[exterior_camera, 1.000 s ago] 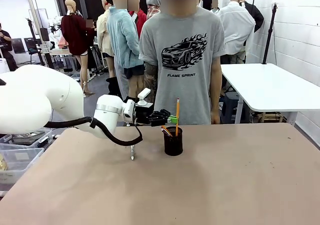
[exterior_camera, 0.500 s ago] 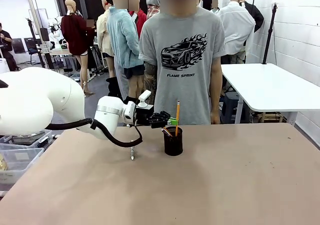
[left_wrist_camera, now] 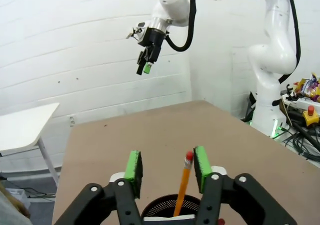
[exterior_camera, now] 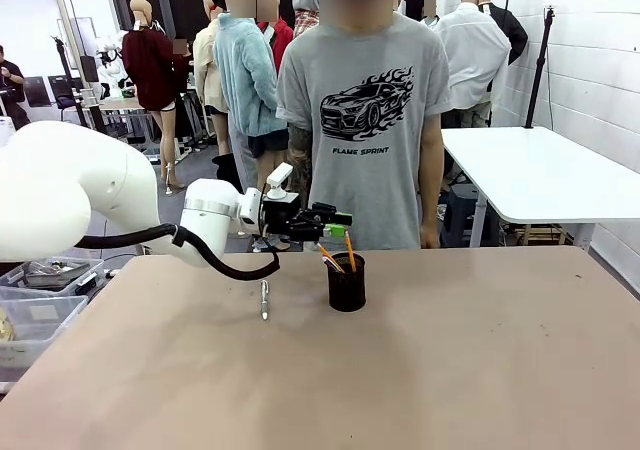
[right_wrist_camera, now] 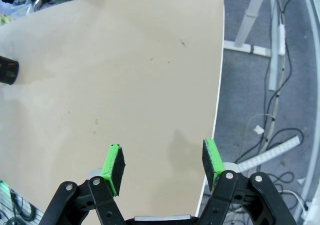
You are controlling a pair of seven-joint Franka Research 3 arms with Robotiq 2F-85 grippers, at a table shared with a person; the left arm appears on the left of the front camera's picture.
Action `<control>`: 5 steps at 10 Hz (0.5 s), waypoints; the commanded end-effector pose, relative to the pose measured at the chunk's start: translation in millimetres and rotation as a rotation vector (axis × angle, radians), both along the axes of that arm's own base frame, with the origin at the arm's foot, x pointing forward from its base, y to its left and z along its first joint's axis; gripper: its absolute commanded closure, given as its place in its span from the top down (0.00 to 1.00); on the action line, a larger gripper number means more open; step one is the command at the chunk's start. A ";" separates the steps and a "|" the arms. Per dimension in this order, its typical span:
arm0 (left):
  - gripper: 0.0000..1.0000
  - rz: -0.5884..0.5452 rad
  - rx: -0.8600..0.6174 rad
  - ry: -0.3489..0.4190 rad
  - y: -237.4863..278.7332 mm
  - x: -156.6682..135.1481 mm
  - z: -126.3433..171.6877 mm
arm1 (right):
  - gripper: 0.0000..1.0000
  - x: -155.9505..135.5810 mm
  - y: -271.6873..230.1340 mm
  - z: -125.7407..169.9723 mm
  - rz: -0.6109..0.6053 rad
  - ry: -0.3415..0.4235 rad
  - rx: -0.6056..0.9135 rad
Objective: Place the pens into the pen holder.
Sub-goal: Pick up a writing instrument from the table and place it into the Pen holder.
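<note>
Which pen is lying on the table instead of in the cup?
The silver-white pen, flat on the table beside the pen holder; the yellow pencil stands inside.

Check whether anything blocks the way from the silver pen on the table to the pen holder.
Nothing visible does. The silver pen lies on bare table beside the pen holder, apart from it. The left gripper hangs open over the holder's mouth, where the yellow pencil stands.

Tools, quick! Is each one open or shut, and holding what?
Left tool: open; the yellow pencil stands free between its jaws, down in the pen holder.
Right tool: open, holding nothing.
</note>
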State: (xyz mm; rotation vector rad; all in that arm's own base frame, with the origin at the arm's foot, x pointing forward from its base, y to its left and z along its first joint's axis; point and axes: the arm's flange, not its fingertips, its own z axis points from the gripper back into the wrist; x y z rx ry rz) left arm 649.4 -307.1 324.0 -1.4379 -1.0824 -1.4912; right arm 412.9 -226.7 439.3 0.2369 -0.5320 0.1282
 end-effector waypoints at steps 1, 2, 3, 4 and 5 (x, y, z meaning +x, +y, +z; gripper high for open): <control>0.58 0.041 -0.007 -0.029 18.9 -22.3 19.6 | 0.78 -0.9 -0.4 -1.9 0.011 -0.002 -0.010; 0.58 0.063 0.017 -0.055 34.9 -27.9 38.1 | 0.78 -0.9 -0.4 -1.9 0.011 -0.002 -0.010; 0.58 0.106 0.051 -0.031 60.3 -37.8 63.2 | 0.78 -0.9 -0.4 -1.9 0.011 -0.002 -0.010; 0.58 0.190 0.112 -0.001 89.1 -55.0 90.6 | 0.78 -0.9 -0.4 -1.9 0.011 -0.002 -0.010; 0.58 0.313 0.201 0.029 120.8 -75.3 118.7 | 0.78 -0.9 -0.4 -1.9 0.011 -0.002 -0.010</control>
